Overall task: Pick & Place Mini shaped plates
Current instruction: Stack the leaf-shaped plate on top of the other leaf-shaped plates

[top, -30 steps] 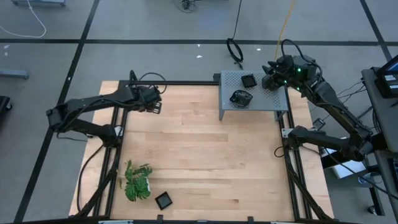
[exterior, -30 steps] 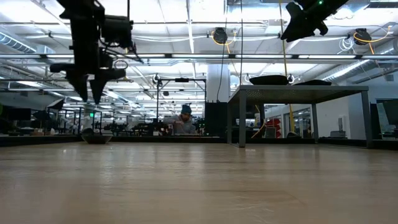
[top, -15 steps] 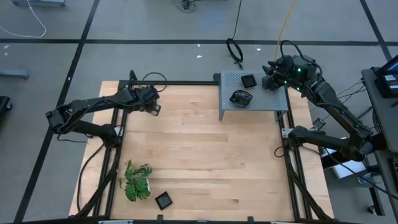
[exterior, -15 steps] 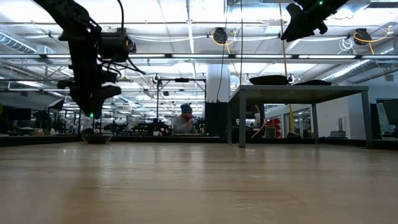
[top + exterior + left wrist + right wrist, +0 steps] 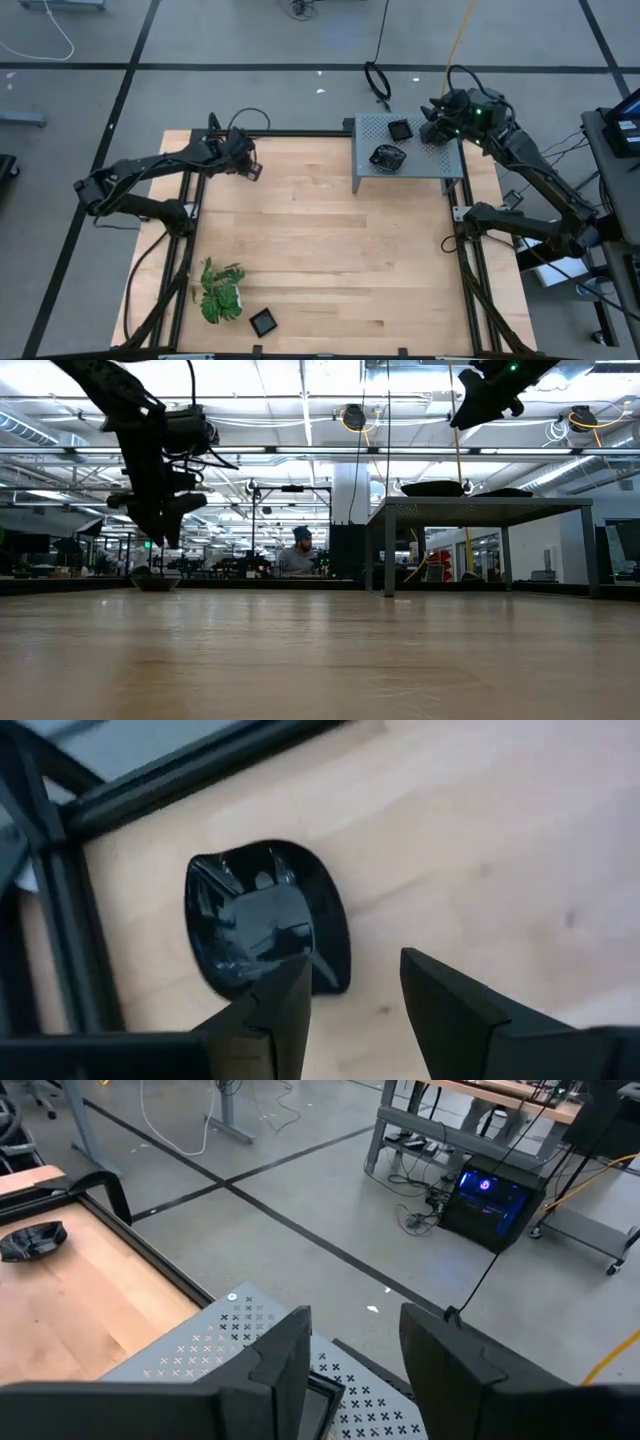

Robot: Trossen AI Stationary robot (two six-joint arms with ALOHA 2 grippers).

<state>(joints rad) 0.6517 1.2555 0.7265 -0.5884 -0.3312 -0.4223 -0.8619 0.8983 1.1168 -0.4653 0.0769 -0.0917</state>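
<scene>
- Left gripper [image 5: 352,995] now hangs a little nearer the table's back-left corner than half a second ago, its fingers parted by a modest gap and holding nothing.
- Black leaf-like dish [image 5: 266,916] lies flat on the wooden table [image 5: 320,260] just beyond those fingertips, close to the dark frame rail [image 5: 190,770]; the wrist view shows one finger overlapping its edge, and whether they touch cannot be told.
- Right gripper [image 5: 428,124] has stayed above the grey perforated stand [image 5: 440,158] at the table's back-right; its fingers are apart and empty.
- Small square dish [image 5: 400,129] sits on that stand beside the right gripper, unchanged, with a larger dark dish [image 5: 386,156] nearer the stand's front edge.
- Another square dish [image 5: 263,322] rests at the table's front-left, beside the green leafy plant [image 5: 221,292], both where they were.
- Low view shows the left gripper [image 5: 160,530] above the tabletop and a person [image 5: 297,557] seated far back in the room.
</scene>
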